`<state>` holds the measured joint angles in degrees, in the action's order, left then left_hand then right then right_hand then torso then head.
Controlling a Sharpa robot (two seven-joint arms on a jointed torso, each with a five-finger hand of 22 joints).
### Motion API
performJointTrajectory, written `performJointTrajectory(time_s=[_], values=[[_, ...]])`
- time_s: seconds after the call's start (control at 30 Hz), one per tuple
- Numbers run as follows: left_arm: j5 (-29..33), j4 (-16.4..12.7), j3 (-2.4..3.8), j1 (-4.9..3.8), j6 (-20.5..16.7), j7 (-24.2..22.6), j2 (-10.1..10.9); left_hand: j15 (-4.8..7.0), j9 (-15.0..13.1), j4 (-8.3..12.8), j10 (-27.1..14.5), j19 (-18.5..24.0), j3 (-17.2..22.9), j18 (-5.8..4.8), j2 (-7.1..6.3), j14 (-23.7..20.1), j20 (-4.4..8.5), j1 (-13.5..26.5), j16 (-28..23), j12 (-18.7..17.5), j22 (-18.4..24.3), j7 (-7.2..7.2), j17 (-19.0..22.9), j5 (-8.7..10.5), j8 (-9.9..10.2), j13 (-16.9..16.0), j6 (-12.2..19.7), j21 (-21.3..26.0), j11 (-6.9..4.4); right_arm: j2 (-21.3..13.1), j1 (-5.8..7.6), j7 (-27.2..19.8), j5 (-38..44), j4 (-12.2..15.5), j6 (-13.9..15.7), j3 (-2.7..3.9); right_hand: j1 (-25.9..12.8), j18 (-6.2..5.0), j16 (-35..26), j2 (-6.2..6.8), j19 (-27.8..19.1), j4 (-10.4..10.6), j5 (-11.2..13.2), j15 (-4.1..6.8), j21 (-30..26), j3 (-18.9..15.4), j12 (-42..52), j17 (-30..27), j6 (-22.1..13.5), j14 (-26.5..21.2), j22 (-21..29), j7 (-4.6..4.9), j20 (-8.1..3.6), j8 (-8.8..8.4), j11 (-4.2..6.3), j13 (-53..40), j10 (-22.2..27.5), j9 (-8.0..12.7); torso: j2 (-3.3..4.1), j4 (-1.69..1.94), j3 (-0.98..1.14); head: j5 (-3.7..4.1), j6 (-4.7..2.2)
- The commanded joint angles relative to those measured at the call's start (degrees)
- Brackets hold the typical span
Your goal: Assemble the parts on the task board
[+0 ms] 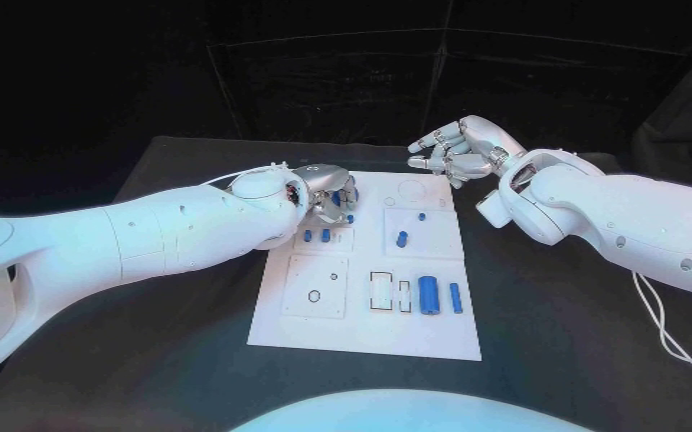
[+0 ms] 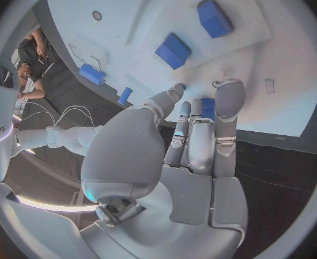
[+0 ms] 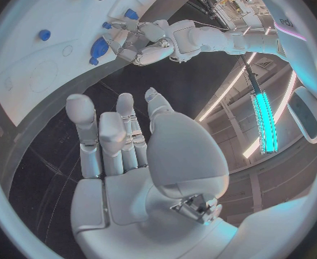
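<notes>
1. Two hands are at work around the board (image 1: 361, 327), which lies mid-bench (image 1: 577, 352). Your left hand (image 1: 326, 198) sits over the board's far left corner, fingers curled beside blue parts on the board, with nothing pinched at the fingertips.
2. Your right hand (image 1: 462, 151) hovers off the board's far right corner, fingers loosely bent and holding nothing.
3. Other parts stay on the board: two blocks (image 2: 174, 50) close by the left hand, and a fat peg (image 1: 428, 295) with a thin one (image 1: 456, 297) toward the near edge.
4. Judging by this, you are mid-task. Next, pinch a part, line it up with its seat and press down gently; a tilt could jam it.
</notes>
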<state>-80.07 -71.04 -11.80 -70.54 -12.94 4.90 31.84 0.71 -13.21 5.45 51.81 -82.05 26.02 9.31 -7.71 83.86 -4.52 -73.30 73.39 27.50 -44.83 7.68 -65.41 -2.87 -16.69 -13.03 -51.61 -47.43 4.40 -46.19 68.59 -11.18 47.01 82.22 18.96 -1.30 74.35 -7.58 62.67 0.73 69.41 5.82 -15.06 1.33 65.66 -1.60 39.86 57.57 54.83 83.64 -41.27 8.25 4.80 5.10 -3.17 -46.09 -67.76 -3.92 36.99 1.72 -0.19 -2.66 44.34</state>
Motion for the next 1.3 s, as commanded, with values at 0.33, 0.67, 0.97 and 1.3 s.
performJointTrajectory(time_s=[0.33, 0.67, 0.97, 1.3], values=[[-0.67, 0.55, 0.02, 0.06, 2.28, -0.71, -0.95, 0.16, 0.4, -0.04, 0.5, -0.61, 0.29, -1.1, 0.16, 1.06, 0.06, 0.01, 0.06, -0.49, -1.46, 0.11, 0.37, 0.12, 0.43, 0.47, -0.65, -1.71, -0.05, 0.03, 0.1, -0.65, -0.17, 0.05, -0.31, 0.03, -0.01, -0.95, -0.21, -0.56, -0.25, 0.05, -0.34, 0.06, -0.4, -0.04, 0.0, 0.15, -0.44, 0.25, 0.04, -0.01, -0.08, -0.11, 0.1, -0.06, 0.46, 0.02, -0.03, 0.1, -0.02, 0.07, 0.1], [-0.67, 0.91, 0.0, 0.14, 3.99, 0.58, -1.41, 0.19, 0.83, 0.08, 0.57, -0.76, 0.42, -1.19, 0.02, 1.09, 0.11, -0.19, -0.11, -0.78, -1.99, 0.12, 0.75, 0.11, 0.83, 0.95, -0.66, -2.2, -0.05, -0.03, 0.11, -0.71, -0.17, 0.12, -0.17, 0.03, -0.01, -0.95, -0.21, -0.56, -0.25, 0.05, -0.34, 0.06, -0.4, -0.04, 0.0, 0.15, -0.44, 0.25, 0.04, -0.01, -0.08, -0.11, 0.1, -0.06, 0.46, 0.02, -0.04, 0.03, -0.02, 0.1, 0.12], [-0.55, 1.36, -0.01, 0.15, 5.11, -0.45, -1.86, 0.89, 1.76, -0.16, 3.95, -1.28, 1.84, -1.52, 1.2, 1.25, 0.57, -0.48, -0.18, -0.73, -4.61, -0.57, 1.19, 0.12, 1.44, 1.98, -2.19, -4.63, -0.99, 0.05, 0.11, -0.69, -0.17, 0.14, -0.19, 0.03, -0.01, -0.95, -0.21, -0.56, -0.25, 0.05, -0.34, 0.06, -0.4, -0.04, 0.0, 0.15, -0.44, 0.25, 0.04, -0.01, -0.08, -0.11, 0.1, -0.06, 0.46, 0.02, 0.03, 0.11, -0.04, 0.05, 0.14], [-0.5, 1.83, -0.03, 0.16, 4.86, 0.22, -2.07, 1.48, 2.21, 0.08, 7.93, -1.59, 3.68, -1.76, 2.67, 1.45, 1.13, -1.43, -0.09, -1.82, -6.23, -1.06, 1.37, 0.11, 1.44, 3.35, -5.55, -6.08, -1.7, 0.04, 0.11, -0.67, -0.17, 0.18, -0.19, 0.03, -0.01, -0.95, -0.21, -0.56, -0.25, 0.05, -0.34, 0.06, -0.4, -0.04, 0.0, 0.15, -0.44, 0.25, 0.04, -0.01, -0.08, -0.11, 0.1, -0.06, 0.46, 0.02, -0.02, 0.05, -0.03, 0.04, 0.23]])
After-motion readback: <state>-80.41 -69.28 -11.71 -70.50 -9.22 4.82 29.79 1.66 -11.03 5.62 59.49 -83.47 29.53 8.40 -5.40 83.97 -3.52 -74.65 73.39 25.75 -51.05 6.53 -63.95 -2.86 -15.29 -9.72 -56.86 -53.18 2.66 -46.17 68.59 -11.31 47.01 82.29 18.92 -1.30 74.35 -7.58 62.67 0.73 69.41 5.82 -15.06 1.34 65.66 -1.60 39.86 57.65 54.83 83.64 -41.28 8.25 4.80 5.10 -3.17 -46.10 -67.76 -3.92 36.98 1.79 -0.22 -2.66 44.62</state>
